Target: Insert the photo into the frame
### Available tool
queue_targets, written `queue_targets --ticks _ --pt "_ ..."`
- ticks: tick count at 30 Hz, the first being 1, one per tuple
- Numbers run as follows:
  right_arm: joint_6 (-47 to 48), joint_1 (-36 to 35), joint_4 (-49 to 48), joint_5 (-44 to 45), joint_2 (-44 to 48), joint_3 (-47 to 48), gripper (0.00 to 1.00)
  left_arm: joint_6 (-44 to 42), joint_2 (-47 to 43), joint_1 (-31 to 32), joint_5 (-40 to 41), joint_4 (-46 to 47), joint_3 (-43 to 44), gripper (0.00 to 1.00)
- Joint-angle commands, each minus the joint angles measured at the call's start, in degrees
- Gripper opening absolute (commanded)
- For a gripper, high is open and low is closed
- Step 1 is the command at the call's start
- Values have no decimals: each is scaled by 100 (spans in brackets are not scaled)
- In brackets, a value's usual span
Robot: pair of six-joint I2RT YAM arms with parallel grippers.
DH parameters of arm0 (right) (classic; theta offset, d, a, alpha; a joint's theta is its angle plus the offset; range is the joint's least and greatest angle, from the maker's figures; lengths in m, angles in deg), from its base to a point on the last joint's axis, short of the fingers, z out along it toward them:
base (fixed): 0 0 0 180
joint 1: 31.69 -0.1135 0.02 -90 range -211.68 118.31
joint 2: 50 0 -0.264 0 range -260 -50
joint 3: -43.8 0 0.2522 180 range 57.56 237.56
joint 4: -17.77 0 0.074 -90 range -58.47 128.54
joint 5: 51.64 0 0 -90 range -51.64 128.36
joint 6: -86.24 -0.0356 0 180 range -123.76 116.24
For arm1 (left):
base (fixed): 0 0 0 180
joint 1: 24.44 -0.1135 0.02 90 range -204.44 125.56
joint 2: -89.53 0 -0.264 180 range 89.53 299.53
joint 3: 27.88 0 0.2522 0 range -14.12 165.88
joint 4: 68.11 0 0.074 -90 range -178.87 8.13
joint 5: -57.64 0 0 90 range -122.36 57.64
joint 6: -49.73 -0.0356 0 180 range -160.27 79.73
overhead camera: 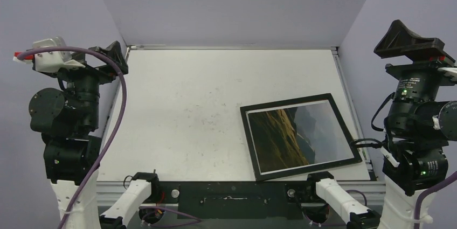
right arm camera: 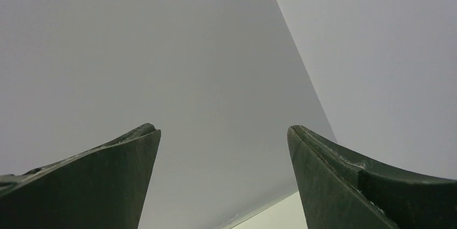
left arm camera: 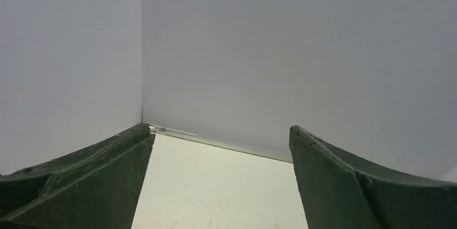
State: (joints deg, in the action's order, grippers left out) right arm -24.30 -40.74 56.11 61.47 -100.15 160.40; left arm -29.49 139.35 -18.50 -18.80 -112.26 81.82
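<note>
- Found the photo face up inside the frame, with black rim on all four sides and a thin white border showing at the upper and left edges.
- Found the frame flat on the desk, turned a little off square to the desk's edges; could not tell its long axis for sure from the slanted top view.
- Saw the right tool up high just right of the frame, fingers apart, clamped on nothing, aimed at bare wall.
- Saw the left tool up high well apart to the left of the frame, fingers likewise apart, holding nothing, aimed at a far wall corner.
- Judged the right arm much the nearer to the frame, and the one to send leftward and down for any last press or nudge.
- Judged the task as good as done, going by the photo's seat within the rim.
</note>
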Motion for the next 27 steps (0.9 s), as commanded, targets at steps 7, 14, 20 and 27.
queue_targets --ticks 7,14,20,27 --pt "-794 -28 1180 -83 -831 -83 92 486 -538 21 40 1663 -2867 97" --pt "-1296 -23 1603 -534 -1481 -913 92 967 75 22 -156 1263 -3898 97" --pt "-1457 13 2467 -651 -2320 -1104 90 1319 2 22 -289 1396 -4857 97" --pt "-2243 56 2764 -1110 -3265 -1576 92 1516 18 13 -122 1073 -5067 97"
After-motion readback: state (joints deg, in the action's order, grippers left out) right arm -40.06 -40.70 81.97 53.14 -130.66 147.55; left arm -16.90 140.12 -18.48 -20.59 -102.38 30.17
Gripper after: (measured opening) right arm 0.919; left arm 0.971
